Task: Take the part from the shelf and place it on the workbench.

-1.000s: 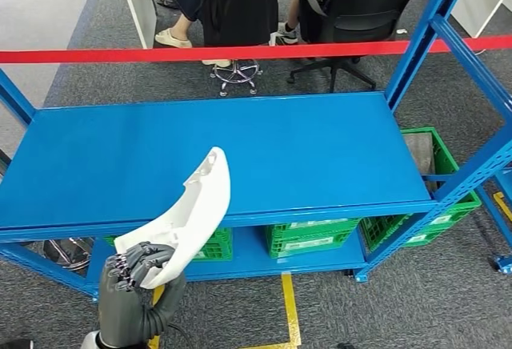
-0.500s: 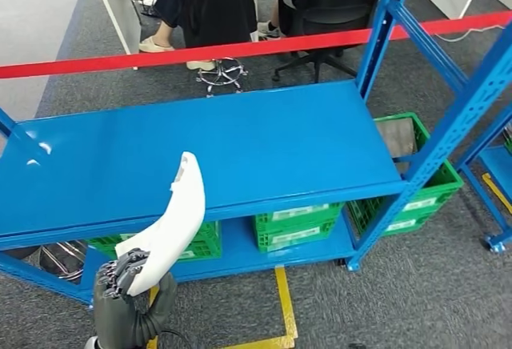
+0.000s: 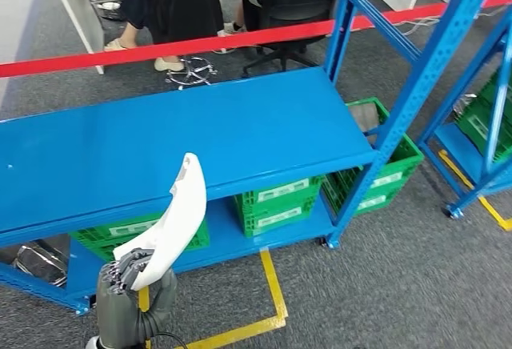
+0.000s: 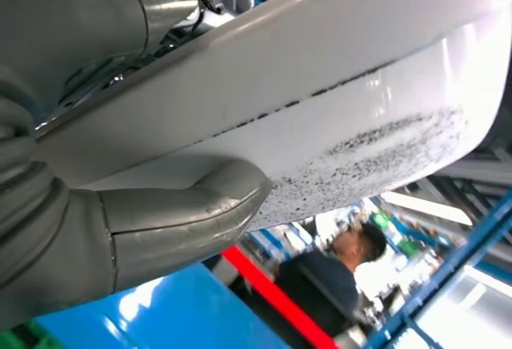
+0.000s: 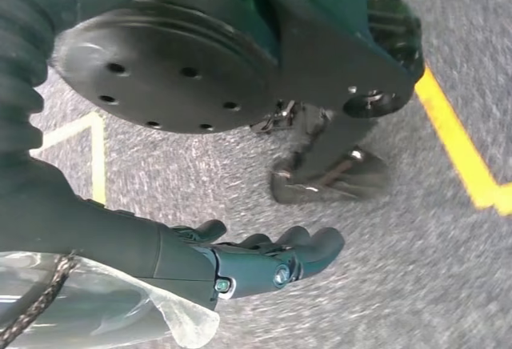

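My left hand (image 3: 130, 289) grips the lower end of a long curved white part (image 3: 172, 219), which sticks up and away from me in front of the blue shelf (image 3: 181, 137). In the left wrist view the part (image 4: 338, 117) spans the picture, with my thumb (image 4: 181, 213) pressed under it. My right hand (image 5: 266, 261) hangs over the grey carpet with its fingers loosely extended and nothing in them.
Green crates (image 3: 278, 201) sit on the shelf's lower level, another (image 3: 386, 169) at its right end. A red barrier tape (image 3: 181, 45) runs behind the shelf, with seated people (image 3: 175, 1) beyond. Yellow floor lines (image 3: 272, 293) mark the carpet. More blue racking (image 3: 477, 125) stands right.
The camera has turned right, so the shelf has slid left in the picture and more racking shows at the right. My left hand still holds the part in the same way.
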Robot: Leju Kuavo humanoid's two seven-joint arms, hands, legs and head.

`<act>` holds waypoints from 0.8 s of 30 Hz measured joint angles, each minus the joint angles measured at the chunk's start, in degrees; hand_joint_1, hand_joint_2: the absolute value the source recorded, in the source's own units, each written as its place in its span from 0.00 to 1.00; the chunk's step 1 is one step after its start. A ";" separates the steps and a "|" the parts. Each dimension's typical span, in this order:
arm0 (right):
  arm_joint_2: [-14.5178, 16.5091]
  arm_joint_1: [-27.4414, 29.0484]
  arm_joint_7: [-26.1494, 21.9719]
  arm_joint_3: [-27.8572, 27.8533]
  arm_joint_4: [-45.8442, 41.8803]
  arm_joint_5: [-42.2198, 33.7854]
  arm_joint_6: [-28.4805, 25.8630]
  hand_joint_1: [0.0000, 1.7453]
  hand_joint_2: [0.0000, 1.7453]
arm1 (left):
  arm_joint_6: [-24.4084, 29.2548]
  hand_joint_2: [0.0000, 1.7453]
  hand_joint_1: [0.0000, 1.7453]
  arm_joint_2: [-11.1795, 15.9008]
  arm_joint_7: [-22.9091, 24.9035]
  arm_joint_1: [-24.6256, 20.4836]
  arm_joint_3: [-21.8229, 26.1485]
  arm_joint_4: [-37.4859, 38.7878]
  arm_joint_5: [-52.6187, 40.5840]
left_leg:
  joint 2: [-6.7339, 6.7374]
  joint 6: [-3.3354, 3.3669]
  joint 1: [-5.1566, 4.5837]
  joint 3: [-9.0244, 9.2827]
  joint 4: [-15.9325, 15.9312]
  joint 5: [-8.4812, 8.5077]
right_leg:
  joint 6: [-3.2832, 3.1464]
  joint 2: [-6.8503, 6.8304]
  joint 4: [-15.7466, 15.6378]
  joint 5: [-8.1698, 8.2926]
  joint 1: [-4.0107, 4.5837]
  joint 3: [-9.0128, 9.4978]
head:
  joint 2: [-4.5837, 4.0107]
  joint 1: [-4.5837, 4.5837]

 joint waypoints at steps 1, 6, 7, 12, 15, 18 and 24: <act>-0.02 -0.05 -0.18 -0.13 0.00 -0.38 -0.02 0.00 1.00 | 0.00 1.00 1.00 -0.17 0.00 0.02 0.24 0.25 0.13 | 0.87 0.01 -0.07 -0.76 0.07 0.54 | 0.26 -0.39 3.61 -1.91 -0.05 -0.66 | 0.00 0.03; -0.14 -0.20 -1.27 -1.05 -0.01 -2.06 -0.05 0.00 1.00 | 0.00 1.00 1.00 -0.90 0.00 -0.15 1.30 1.61 0.97 | 4.59 -0.76 -0.16 -4.72 1.63 2.50 | 1.18 -3.14 -1.40 2.36 -0.28 8.31 | 0.00 0.08; -0.18 -0.36 -1.40 -1.18 -0.01 -2.25 -0.06 0.00 1.00 | 0.01 1.00 1.00 -1.01 0.00 -0.22 1.45 1.79 1.04 | 5.17 -1.05 -0.26 -5.30 2.22 2.67 | 0.93 -4.20 -5.49 1.89 -0.16 11.21 | 0.00 0.05; -0.28 -0.25 -1.65 -1.58 0.04 -2.51 -0.07 0.00 1.00 | 0.02 1.00 1.00 -1.20 0.00 -0.47 1.87 2.35 1.07 | 5.65 -2.86 0.01 -6.19 3.81 2.36 | -1.99 -3.73 -10.33 1.15 0.34 12.10 | 0.00 0.10; -0.29 -0.34 -1.61 -1.62 0.09 -2.56 -0.05 0.00 1.00 | 0.02 1.00 1.00 -1.22 0.00 -0.45 2.02 2.60 1.09 | 0.81 -3.71 0.31 -7.87 11.31 -5.82 | -3.13 -2.18 -10.34 3.23 0.34 9.98 | 0.00 0.02; -0.29 -0.42 -2.02 -1.64 0.09 -2.93 -0.06 0.00 1.00 | 0.02 1.00 1.00 -1.25 0.00 -0.54 2.14 2.97 1.52 | -0.17 -3.34 0.28 -7.62 18.28 -8.92 | -3.21 0.06 -10.06 5.47 0.64 7.40 | 0.00 0.05; -0.21 -0.60 -3.52 -2.21 0.09 -5.60 0.01 0.00 1.00 | 0.05 1.00 1.00 -1.98 0.00 -2.50 2.92 4.07 3.66 | -4.88 -0.59 -0.14 4.40 0.21 -4.42 | -2.15 4.18 -9.93 9.32 0.74 3.85 | 0.00 0.05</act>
